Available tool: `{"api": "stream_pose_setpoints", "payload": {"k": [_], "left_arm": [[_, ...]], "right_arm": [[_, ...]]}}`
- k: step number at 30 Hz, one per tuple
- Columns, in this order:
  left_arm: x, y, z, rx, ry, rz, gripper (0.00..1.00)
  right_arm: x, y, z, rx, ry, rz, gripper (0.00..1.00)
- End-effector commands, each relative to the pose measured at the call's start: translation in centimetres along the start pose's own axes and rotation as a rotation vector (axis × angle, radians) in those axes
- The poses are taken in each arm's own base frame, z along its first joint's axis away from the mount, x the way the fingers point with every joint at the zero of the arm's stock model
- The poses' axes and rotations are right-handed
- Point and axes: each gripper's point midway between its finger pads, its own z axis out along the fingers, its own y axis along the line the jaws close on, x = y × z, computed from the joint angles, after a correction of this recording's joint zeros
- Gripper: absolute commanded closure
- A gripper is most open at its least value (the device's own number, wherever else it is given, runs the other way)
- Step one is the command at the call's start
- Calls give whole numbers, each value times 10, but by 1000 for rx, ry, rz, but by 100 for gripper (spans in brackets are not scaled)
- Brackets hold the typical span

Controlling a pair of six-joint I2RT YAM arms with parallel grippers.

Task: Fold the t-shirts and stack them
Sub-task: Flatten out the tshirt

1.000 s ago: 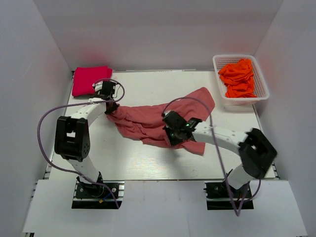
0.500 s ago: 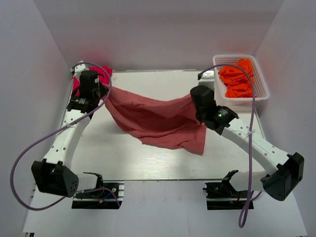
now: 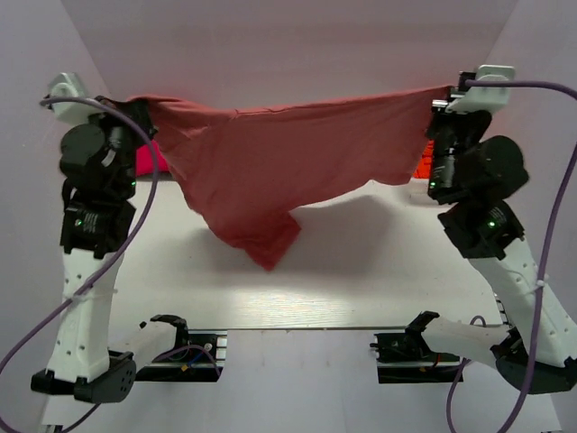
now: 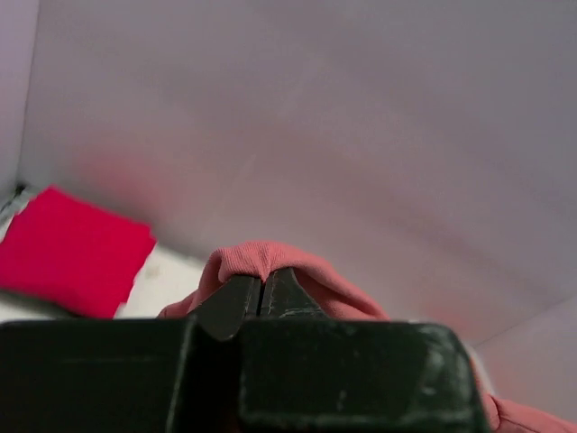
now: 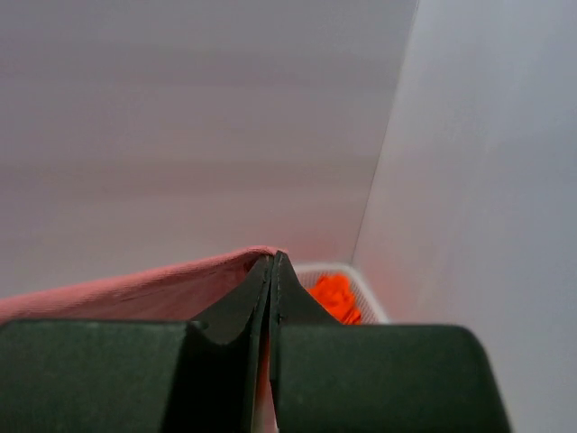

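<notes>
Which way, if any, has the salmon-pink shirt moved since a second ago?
Yes, upward. The salmon-pink shirt lay on the table; now the left hand and right hand hold it stretched above.

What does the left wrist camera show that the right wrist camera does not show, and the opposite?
Only the left wrist view shows the folded crimson-pink shirt, lying low at the left, and the left claw. Only the right wrist view shows the white basket with the orange shirts in it, and the right claw. Both show the salmon-pink shirt pinched in a shut claw, with the pale wall behind.
</notes>
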Motion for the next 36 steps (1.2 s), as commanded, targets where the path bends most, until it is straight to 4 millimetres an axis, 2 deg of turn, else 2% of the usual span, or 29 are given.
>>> {"api": "stream_pose_setpoints", "payload": {"k": [1,2,3,4,5,7,8,10,11,13,14,17,20,23,26,28,31,32,34,35,36], "left_arm": [[-61,-25,-35,109,-135,-3,100],[-79,-32,-47,143,-171,-3,100],[-87,-37,-51,161,-186,3,100],[-94,-42,-56,187,-197,8,100],[-116,-48,-71,211,-245,-9,100],[-132,-58,-84,254,-275,6,100],[-147,-61,-96,269,-305,-4,100],[-158,-69,-108,312,-320,4,100],[-170,-74,-118,336,-347,-3,100],[-175,-79,-128,366,-347,1,100],[-183,-82,-135,385,-365,-3,100],[-196,-89,-160,446,-392,-4,100],[-204,-95,-178,497,-409,0,100],[-211,-101,-200,563,-433,6,100],[-213,-102,-201,566,-441,4,100],[-208,-101,-191,548,-425,5,100],[-181,-99,-159,516,-351,21,100],[-158,-97,-138,498,-288,36,100],[-141,-94,-120,485,-259,42,100],[-114,-88,-98,456,-201,67,100],[-101,-85,-88,445,-176,73,100]], "right_arm": [[-50,-25,-5,-6,-120,-54,100],[-68,-37,-12,-5,-153,-29,100],[-73,-39,-14,-14,-165,-28,100],[-89,-49,-20,-30,-208,-12,100],[-94,-50,-23,-46,-220,-8,100],[-116,-60,-37,-102,-290,-6,100],[-121,-61,-41,-119,-313,-1,100],[-132,-73,-55,-151,-335,29,100],[-141,-69,-61,-208,-369,34,100],[-146,-81,-80,-253,-398,41,100],[-152,-73,-89,-326,-442,25,100],[-158,-83,-117,-408,-497,55,100],[-161,-93,-129,-422,-513,107,100],[-161,-102,-133,-399,-522,121,100],[-159,-104,-133,-391,-514,132,100],[-155,-100,-130,-390,-496,135,100],[-140,-97,-118,-336,-452,130,100],[-127,-87,-110,-319,-444,128,100],[-111,-83,-100,-269,-415,104,100],[-91,-66,-88,-254,-395,89,100],[-77,-69,-80,-192,-352,74,100]]}}
